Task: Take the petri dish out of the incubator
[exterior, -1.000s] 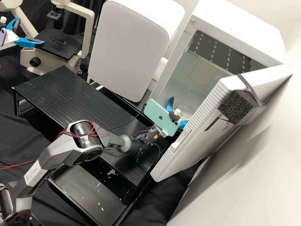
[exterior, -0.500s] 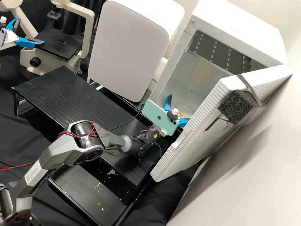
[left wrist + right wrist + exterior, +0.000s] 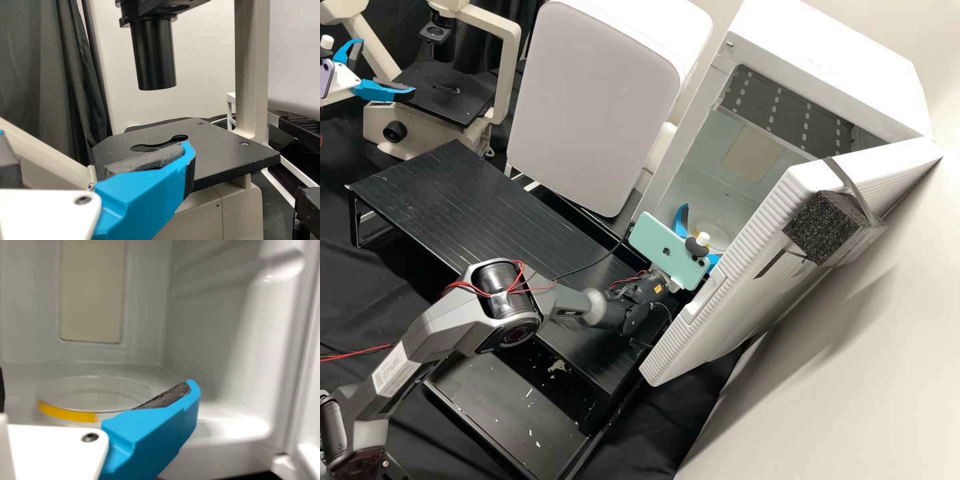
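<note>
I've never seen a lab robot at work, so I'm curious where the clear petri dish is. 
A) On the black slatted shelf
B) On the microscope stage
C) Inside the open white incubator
C: the petri dish, with a yellow strip on its side, sits on the floor inside the white incubator, whose door stands open.

In the high view, bright, diffuse light whitens the top of the incubator (image 3: 827,60), while its open door (image 3: 747,287) casts soft grey shadows on the pale wall (image 3: 893,360). A dull sheen lies on the black stand (image 3: 473,193). The left wrist view is dimmer, its curtain (image 3: 35,65) deeply shaded. In the right wrist view, a soft glare brightens the chamber's front lip (image 3: 235,429).
</note>
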Robot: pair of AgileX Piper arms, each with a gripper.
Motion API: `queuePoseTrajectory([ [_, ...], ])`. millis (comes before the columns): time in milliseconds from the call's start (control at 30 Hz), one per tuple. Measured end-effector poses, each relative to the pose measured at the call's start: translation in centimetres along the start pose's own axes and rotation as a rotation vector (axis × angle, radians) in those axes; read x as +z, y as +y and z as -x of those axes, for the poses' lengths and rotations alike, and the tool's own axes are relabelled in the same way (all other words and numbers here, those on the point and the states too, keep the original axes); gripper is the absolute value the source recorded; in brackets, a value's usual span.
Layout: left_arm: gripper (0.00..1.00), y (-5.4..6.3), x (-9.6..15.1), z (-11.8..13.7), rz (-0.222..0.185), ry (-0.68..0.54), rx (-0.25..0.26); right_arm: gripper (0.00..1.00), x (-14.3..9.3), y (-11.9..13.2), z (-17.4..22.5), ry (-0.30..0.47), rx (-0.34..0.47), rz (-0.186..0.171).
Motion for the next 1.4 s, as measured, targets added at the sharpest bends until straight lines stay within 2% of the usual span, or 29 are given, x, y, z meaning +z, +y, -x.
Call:
queuePoseTrajectory([
  [100, 1.0, 0.0, 0.0, 0.0, 0.0, 0.0, 0.0, 1.0, 0.4, 0.8, 0.0, -0.039, 0.001, 0.009],
  [233, 1.0, 0.0, 0.0, 0.0, 0.0, 0.0, 0.0, 1.0, 0.4, 1.8, 0.1, -0.045, -0.017, 0.051],
  [567, 1.0, 0.0, 0.0, 0.0, 0.0, 0.0, 0.0, 1.0, -0.2, 2.3, -0.3, 0.003, -0.098, 0.068],
  [833, 1.0, 0.0, 0.0, 0.0, 0.0, 0.0, 0.0, 1.0, -0.7, 2.7, -0.9, 0.026, -0.125, 0.14],
  [1133, 1.0, 0.0, 0.0, 0.0, 0.0, 0.0, 0.0, 1.0, 0.0, 2.5, -1.5, 0.005, -0.127, 0.135],
  [1167, 1.0, 0.0, 0.0, 0.0, 0.0, 0.0, 0.0, 0.0, 0.0, 2.4, -1.5, 0.009, -0.127, 0.135],
  [1400, 1.0, 0.0, 0.0, 0.0, 0.0, 0.0, 0.0, 0.0, 0.0, 2.4, -1.6, 0.017, -0.127, 0.133],
])
